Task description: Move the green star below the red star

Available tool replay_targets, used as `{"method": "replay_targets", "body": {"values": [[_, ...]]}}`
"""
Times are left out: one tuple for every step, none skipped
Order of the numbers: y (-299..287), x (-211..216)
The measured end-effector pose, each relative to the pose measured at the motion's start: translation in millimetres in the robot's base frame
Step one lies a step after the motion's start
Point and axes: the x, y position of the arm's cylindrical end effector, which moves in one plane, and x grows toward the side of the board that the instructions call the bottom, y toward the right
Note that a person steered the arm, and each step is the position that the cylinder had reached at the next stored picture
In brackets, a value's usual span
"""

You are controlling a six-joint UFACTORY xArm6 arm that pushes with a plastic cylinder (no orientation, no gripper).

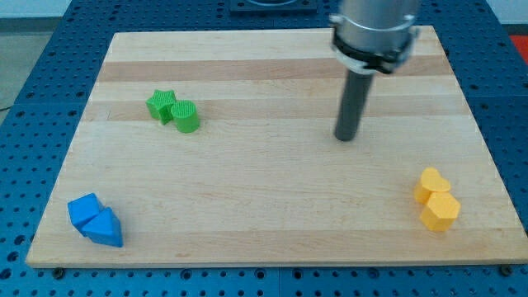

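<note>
The green star [161,105] lies at the upper left of the wooden board [264,198], touching a green cylinder [186,116] on its right. No red star shows in the camera view. My tip [346,138] rests on the board right of centre, far to the right of the green star and apart from every block.
A blue cube [83,209] and a blue triangular block [106,228] sit together at the lower left. Two yellow blocks sit at the lower right, one rounded [431,183] above a hexagonal one [440,211]. The blue pegboard surrounds the board.
</note>
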Motion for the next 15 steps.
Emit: {"method": "replay_targets", "body": {"values": [[-49.8,-26.2],[-60.1,-30.4],[-62.1,-30.4],[-83.6,-13.1],[-94.0,37.9],[-142.6,60.8],[-221.9,58.7],[-294.0,33.1],[-341.6,-8.8],[-351.5,-45.6],[-312.5,-52.4],[-251.7,-52.9],[-195.3,-53.9],[-143.3,-53.8],[-145.5,-53.9]]}}
